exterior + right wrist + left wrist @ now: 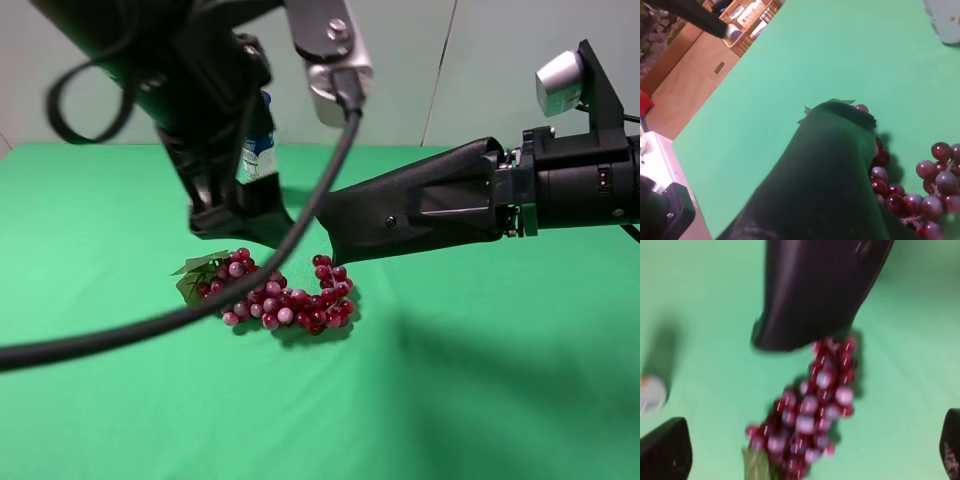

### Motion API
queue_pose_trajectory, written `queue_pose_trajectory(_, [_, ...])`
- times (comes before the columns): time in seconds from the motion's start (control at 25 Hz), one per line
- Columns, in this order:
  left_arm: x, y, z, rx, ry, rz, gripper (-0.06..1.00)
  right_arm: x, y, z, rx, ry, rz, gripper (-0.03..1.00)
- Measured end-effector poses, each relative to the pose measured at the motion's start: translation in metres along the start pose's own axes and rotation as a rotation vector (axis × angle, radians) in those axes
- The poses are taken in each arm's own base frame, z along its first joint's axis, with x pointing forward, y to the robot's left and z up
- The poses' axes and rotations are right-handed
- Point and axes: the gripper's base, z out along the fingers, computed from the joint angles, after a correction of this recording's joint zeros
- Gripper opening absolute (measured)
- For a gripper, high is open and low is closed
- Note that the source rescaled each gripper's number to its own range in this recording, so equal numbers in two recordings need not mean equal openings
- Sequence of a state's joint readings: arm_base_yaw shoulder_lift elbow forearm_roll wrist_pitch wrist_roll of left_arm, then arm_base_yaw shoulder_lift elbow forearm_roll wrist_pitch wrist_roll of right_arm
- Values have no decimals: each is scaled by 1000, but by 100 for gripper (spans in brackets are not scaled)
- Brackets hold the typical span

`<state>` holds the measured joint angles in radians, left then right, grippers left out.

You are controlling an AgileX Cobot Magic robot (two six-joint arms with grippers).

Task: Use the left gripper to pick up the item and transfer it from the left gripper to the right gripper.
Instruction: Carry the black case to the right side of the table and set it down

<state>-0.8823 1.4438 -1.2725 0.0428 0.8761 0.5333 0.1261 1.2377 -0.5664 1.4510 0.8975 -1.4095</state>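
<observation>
The black glasses case is held in the air at one end by my right gripper. It reaches left over the red grape bunch. In the right wrist view the case fills the foreground and hides the jaws. My left gripper hangs to the left of the case's free end, apart from it. In the left wrist view its fingertips stand wide apart with nothing between them. There the case hangs above the grapes.
A white-and-blue bottle stands behind the left arm; it also shows in the right wrist view. A thick black cable loops across the foreground. A green cloth covers the table.
</observation>
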Motion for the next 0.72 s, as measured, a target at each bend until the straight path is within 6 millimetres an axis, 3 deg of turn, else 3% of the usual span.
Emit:
queue_pose_trajectory(0.2, [24, -10, -22, -30, 14, -87, 100, 0, 0, 0, 0, 0, 4, 2])
queue_pose_trajectory(0.72, [105, -59, -55, -49, -24, -331, 100, 0, 0, 0, 0, 2, 8, 1])
